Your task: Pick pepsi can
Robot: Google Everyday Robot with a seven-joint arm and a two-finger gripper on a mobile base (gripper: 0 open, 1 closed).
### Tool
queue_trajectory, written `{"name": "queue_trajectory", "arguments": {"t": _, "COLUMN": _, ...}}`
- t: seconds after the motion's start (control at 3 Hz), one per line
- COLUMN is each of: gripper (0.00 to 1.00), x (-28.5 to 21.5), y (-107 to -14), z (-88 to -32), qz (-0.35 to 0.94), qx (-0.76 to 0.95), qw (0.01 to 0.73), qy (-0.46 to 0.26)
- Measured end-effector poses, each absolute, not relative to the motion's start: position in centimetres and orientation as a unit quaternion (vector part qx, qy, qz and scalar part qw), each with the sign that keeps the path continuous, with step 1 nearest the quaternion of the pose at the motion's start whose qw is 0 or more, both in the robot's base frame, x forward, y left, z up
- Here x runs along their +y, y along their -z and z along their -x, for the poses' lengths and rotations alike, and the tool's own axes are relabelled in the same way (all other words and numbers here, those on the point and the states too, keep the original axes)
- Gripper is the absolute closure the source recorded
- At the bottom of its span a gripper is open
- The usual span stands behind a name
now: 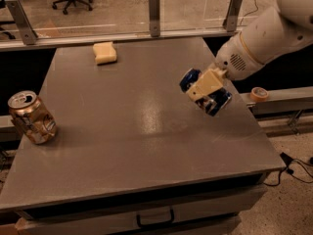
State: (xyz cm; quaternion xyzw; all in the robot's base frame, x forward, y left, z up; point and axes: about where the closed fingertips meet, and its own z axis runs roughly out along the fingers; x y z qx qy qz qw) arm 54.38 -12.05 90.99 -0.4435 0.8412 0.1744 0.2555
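One view is all you have here. In the camera view, the pepsi can (219, 101) sits in the pincer (205, 85) over the right-hand part of the bench (122, 131), nearer the right edge than the middle. You see a dark blue body with pale glints and white markings towards its lower end. The round logo is not clear enough to make out.

The can lies over on a slant, not upright. Its long axis runs from upper left to lower right, with one end pointing up towards the far left and the other down towards the bench's right edge.

The pincer's cream fingers (211, 80) are clamped across the middle of the can and cover most of that stretch, so only the two ends show. The lower end is clear of the bench top. The white arm (264, 38) comes in from the upper right and is cut off by the frame.

Well apart from all this, a dented gold-brown can (32, 117) stands at the bench's left edge, leaning slightly. A yellow sponge (105, 53) lies near the far edge. A roll of tape (259, 93) rests on the ledge just right of the bench.
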Motion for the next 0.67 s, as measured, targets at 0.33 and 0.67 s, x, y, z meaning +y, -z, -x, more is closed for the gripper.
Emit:
{"name": "queue_trajectory", "arguments": {"t": 0.33, "gripper": 1.0, "x": -10.0, "y": -96.7, "z": -56.2, "qz": 0.492, "qx": 0.786, "qw": 0.318, "qy": -0.2}}
{"name": "queue_trajectory", "arguments": {"t": 0.67, "gripper": 1.0, "x": -10.0, "y": -99.2, "z": -56.6, "qz": 0.497, "qx": 0.773, "qw": 0.343, "qy": -0.193}}
